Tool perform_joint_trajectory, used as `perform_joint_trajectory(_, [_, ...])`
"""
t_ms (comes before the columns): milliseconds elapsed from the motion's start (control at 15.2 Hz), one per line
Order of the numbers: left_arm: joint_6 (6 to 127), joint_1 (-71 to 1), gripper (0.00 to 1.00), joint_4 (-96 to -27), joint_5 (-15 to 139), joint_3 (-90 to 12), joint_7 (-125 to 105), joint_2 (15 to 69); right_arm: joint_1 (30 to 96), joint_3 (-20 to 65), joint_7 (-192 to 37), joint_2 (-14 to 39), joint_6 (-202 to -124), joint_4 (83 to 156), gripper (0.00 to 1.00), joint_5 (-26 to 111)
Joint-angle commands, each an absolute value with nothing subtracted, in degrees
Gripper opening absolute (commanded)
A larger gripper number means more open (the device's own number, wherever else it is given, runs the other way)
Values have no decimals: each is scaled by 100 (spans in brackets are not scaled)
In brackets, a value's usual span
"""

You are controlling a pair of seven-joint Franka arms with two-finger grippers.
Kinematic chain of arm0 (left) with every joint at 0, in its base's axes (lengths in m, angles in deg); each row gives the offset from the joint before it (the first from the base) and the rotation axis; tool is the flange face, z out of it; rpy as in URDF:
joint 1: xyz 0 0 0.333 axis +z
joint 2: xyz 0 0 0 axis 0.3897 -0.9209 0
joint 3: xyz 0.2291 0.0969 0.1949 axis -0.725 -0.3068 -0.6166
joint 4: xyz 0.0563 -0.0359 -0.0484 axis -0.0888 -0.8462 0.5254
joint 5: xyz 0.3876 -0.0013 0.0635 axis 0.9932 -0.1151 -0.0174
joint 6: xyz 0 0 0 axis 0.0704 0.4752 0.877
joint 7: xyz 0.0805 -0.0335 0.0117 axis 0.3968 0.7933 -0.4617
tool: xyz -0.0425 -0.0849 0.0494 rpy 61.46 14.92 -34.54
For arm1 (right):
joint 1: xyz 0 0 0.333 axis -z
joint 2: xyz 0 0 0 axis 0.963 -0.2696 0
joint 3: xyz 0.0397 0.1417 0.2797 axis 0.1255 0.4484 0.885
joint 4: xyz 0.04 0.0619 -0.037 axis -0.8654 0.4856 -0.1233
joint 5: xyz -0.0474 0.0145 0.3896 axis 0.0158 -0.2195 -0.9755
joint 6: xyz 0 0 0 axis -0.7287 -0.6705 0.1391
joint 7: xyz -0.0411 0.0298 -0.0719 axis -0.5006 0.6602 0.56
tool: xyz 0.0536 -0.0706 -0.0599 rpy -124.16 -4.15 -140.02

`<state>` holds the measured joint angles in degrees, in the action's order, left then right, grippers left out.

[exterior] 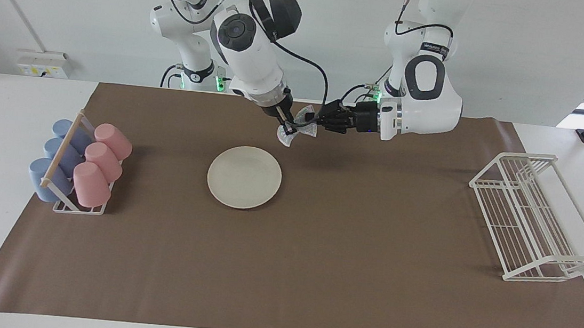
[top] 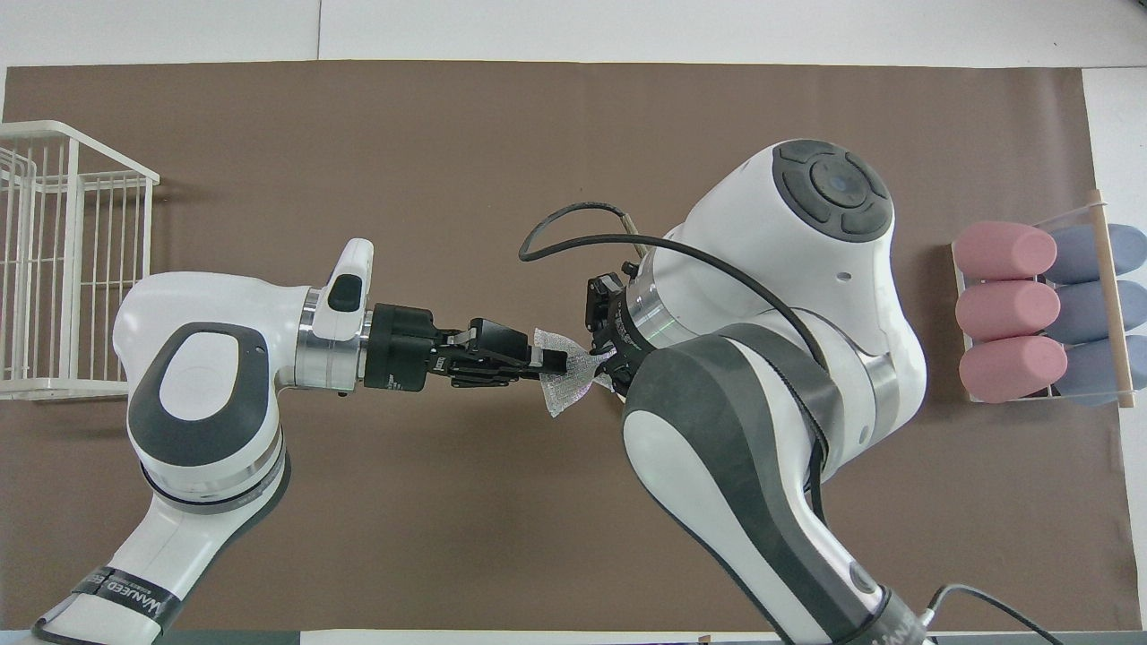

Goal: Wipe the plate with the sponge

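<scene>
The silvery speckled sponge (exterior: 306, 120) hangs in the air between both grippers, over the mat on the robots' side of the plate. My left gripper (exterior: 318, 121) reaches in level and is shut on one end of it. My right gripper (exterior: 288, 129) points down and is shut on the sponge's lower part. The cream-white plate (exterior: 244, 176) lies flat on the brown mat, bare, just below and apart from the sponge. In the overhead view the sponge (top: 566, 394) shows at the left gripper's (top: 551, 363) tip; the right arm hides the plate and the right gripper's tip.
A rack of pink and blue cups (exterior: 80, 165) lying on their sides stands at the right arm's end of the mat. A white wire rack (exterior: 533, 214) stands at the left arm's end. The brown mat (exterior: 313, 273) covers the table's middle.
</scene>
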<state>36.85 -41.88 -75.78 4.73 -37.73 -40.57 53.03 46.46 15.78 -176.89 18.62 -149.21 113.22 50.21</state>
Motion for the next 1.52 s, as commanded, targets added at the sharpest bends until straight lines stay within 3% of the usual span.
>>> perform_joint_trajectory(0, [3824,-4333,100,-7771,376,-3862,-4077,5536,4825,1579,-17491,2019,-15006,11615,0,5094])
perform_joint_trajectory(594, [3973,-4140,100,-7762,1112,-3897,-3972,5527,5036,1571,-17192,2133,-15129,12371,0,5894])
perform_joint_trajectory(924, [3955,-3876,100,-7762,1956,-3897,-3875,5509,5379,1579,-16238,2125,-16944,13538,0,5886])
perform_joint_trajectory(1188, [3920,-3718,100,-7718,2563,-3897,-3796,5501,5125,1597,-16224,1292,-18001,13585,0,5886])
perform_joint_trajectory(1452, [3929,-3630,100,-7701,3073,-3897,-3796,5483,5081,1588,-16251,1254,-17845,13576,0,5886])
